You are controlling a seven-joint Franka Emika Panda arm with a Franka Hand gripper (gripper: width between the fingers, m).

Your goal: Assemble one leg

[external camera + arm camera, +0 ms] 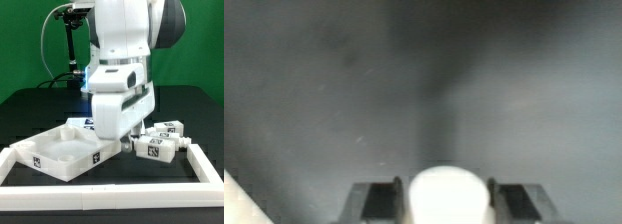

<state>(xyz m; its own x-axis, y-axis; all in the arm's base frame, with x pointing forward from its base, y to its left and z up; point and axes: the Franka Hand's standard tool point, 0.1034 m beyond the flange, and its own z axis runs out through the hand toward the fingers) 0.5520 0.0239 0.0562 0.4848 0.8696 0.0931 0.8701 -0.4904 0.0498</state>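
In the wrist view my gripper [446, 205] is shut on a leg [446, 190], a white rounded post that fills the gap between the two dark fingers [381, 203], with blurred dark table beyond it. In the exterior view the gripper [128, 140] hangs low over the table under the arm's white hand, just to the right of the white tray-like panel [60, 150]. Its near fingertip shows below the hand. Two tagged legs lie to its right, farther back [168, 127].
A raised white rail [110, 186] borders the black table along the front and the right side. A black stand with cables [70, 50] rises at the back, at the exterior view's left.
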